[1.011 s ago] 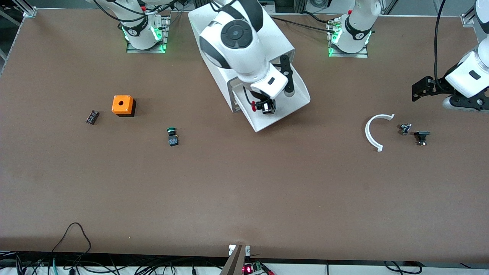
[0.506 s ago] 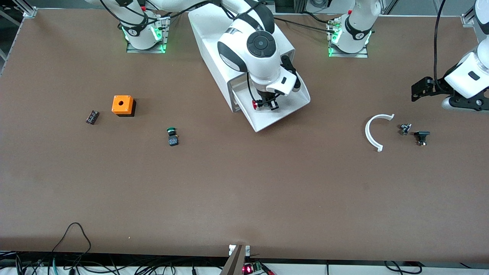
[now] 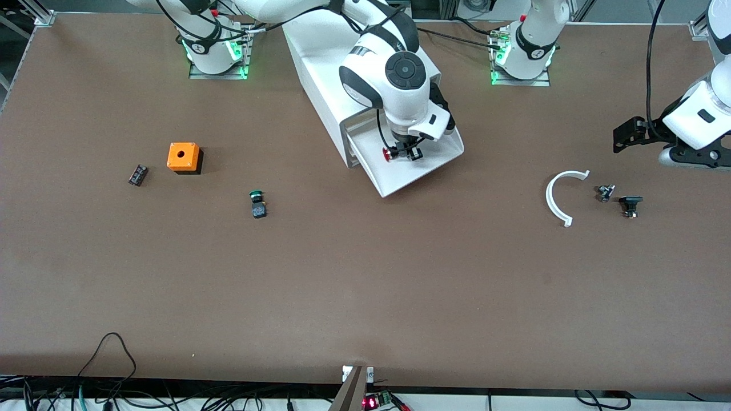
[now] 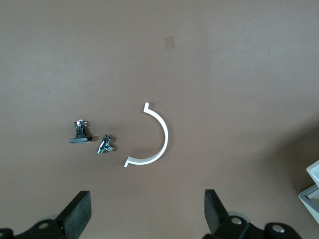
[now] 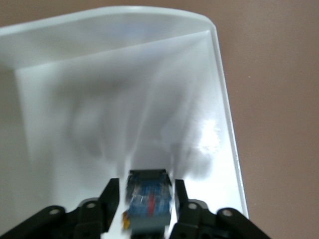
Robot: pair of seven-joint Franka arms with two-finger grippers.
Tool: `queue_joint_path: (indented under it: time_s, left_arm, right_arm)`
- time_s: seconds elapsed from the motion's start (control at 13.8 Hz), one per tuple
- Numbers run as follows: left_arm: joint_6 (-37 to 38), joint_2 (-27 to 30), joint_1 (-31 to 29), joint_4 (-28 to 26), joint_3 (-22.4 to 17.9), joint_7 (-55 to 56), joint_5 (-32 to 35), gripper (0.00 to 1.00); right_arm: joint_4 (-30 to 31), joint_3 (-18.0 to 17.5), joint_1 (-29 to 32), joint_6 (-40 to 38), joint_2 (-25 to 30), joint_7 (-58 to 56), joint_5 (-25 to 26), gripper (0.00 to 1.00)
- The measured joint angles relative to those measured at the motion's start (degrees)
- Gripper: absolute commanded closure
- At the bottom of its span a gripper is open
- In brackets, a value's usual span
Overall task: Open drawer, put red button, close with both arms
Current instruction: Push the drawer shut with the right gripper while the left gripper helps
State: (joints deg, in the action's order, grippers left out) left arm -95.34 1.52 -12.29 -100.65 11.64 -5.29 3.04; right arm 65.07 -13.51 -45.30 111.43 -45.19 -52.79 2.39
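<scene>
Down in the pulled-out drawer of the white cabinet, the red button sits between the fingers of the right gripper, its red cap pointing toward the right arm's end of the table. From the right wrist view the button's blocky body lies between the two fingers, which stand slightly apart with narrow gaps at its sides; whether they still pinch it I cannot tell, nor whether it rests on the drawer floor. The drawer is the highest of the cabinet's trays and sticks out toward the front camera. Nearer the camera than the cabinet, toward the right arm's end of the table, lies a green button; farther that way stand an orange box and a small dark block. Toward the left arm's end of the cabinet lie a white curved strip, a small metal part and a black part. The left gripper waits above the table near that end, over bare table just beside these parts, its fingers spread wide and holding nothing.
</scene>
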Motion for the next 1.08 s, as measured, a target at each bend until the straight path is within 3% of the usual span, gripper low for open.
queue_joint_path:
  time_s: [0.43,0.79,1.08]
  left_arm:
    - [-0.92,-1.04,0.56,-0.45,0.26,0.67,-0.27,0.0]
    - [-11.5,-4.9,2.67,-6.1,3.03,9.36,-3.49,0.0]
    - [-20.96,-9.66,7.44,-9.95,7.47,24.51,-3.7,0.0]
  right_arm:
    - [-2.34,1.29,1.38,-0.04,5.78,12.56,-0.36,0.0]
    - [-0.33,9.04,5.82,-0.89,12.72,30.91,-0.44,0.0]
    - [5.11,10.78,14.15,-1.19,15.44,52.34,-0.42,0.0]
